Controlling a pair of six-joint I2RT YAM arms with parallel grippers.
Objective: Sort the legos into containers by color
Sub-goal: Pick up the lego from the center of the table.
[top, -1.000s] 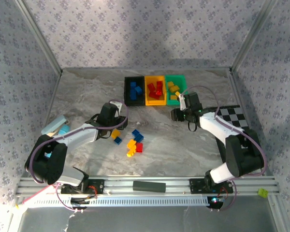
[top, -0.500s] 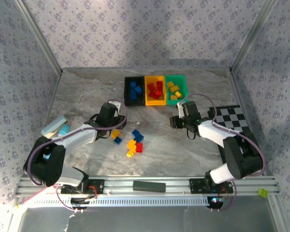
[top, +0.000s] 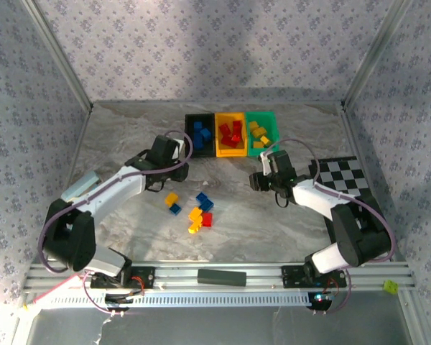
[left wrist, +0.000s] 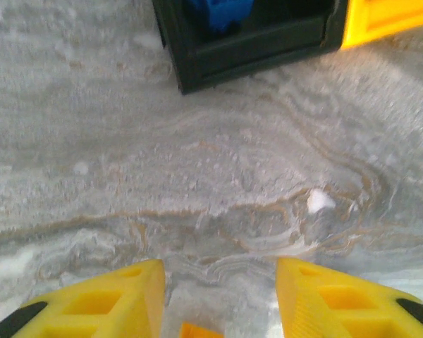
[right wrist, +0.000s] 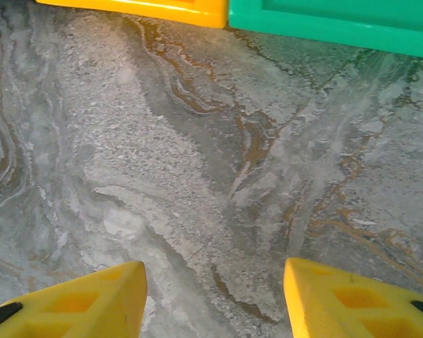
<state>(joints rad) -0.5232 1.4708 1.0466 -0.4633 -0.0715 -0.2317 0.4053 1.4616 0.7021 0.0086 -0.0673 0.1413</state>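
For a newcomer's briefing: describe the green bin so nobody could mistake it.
On the marble table, three bins stand in a row near the far edge. The green bin is the right-hand end one, nearest the checkered board. It alone holds yellow legos; its neighbours are yellow-orange and black.

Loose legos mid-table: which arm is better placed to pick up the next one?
Left, probably. The left gripper is open and hangs close to the nearest loose yellow lego. The right gripper, also open, sits farther from the loose bricks, near the green bin.
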